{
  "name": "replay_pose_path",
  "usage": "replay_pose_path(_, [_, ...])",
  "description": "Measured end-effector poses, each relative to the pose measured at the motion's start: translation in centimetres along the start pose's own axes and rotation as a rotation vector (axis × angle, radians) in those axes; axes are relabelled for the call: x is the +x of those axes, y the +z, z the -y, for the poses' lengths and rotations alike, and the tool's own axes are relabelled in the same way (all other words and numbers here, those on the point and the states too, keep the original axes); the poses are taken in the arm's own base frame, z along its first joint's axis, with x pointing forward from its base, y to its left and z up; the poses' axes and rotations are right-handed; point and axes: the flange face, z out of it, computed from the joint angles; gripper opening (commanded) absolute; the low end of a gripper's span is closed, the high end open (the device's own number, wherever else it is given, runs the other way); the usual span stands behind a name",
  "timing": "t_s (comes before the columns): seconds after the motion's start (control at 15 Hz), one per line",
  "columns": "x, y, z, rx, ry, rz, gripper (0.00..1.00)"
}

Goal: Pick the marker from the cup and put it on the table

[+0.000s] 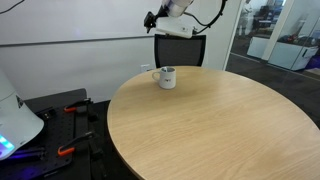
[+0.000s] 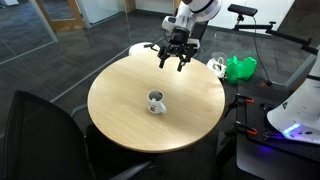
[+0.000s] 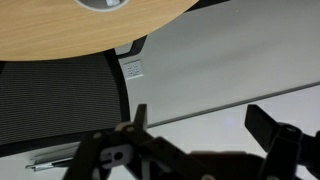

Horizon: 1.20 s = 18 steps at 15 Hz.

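Note:
The white cup [image 1: 167,77] stands upright on the round wood-grain table [image 1: 220,130], handle to the side; it shows in both exterior views [image 2: 156,101], and its rim peeks in at the top of the wrist view [image 3: 105,3]. Something dark sits in its mouth, but I cannot make out the green marker. My gripper [image 2: 172,64] hangs open and empty above the table's far edge, well away from the cup. It also shows high in an exterior view [image 1: 160,20]. In the wrist view its fingers [image 3: 200,125] are spread apart with nothing between them.
A black mesh chair [image 1: 180,50] stands at the table's far edge under the gripper. Another dark chair [image 2: 40,130] is by the near side. A green object [image 2: 240,68] lies on the floor. A white machine [image 2: 300,110] and red-handled tools [image 1: 70,108] are beside the table.

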Motion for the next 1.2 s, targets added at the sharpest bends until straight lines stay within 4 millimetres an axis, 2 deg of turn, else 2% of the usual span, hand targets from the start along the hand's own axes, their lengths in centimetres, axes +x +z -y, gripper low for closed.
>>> replay_pose_path(0.4, [-0.8,0.6,-0.4,0.004,-0.069,0.005,1.00])
replay_pose_path(0.93, [-3.6,5.1,-3.1,-0.056,-0.205,0.130,1.00])
replay_pose_path(1.2, [-4.0,7.1,-3.9,-0.085,-0.246,0.217,1.00])
